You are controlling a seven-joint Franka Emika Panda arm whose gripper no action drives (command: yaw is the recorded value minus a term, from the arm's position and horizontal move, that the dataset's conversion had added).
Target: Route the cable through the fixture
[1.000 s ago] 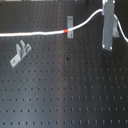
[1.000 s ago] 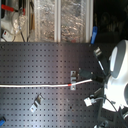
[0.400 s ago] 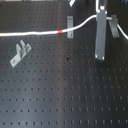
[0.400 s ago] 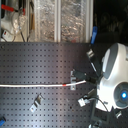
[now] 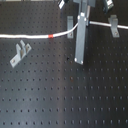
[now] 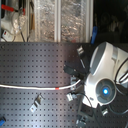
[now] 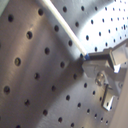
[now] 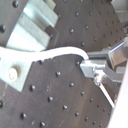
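Since one second ago the gripper has travelled toward the first exterior view's left, from the 2 o'clock corner to about 12 o'clock, and the red band on the cable has slid leftward with it; in the second exterior view the white arm housing has come further over the board. Item: cable, thin white cord, smooth and round, running from the 9 o'clock edge of the first exterior view across to the gripper, where it rises in a curve. Item: fixture, slim upright light-grey metal strip, standing just at the gripper's 9 o'clock side; whether the cord sits in its slot cannot be told. Item: black perforated board, matte, regular hole grid. Item: two-pronged grey bracket, at 9 o'clock, apart from the cord. The first wrist view shows the cord ending at the grey metal fingertips, pinched between them. The second wrist view alone shows the cord arching past a pale ribbed metal block.
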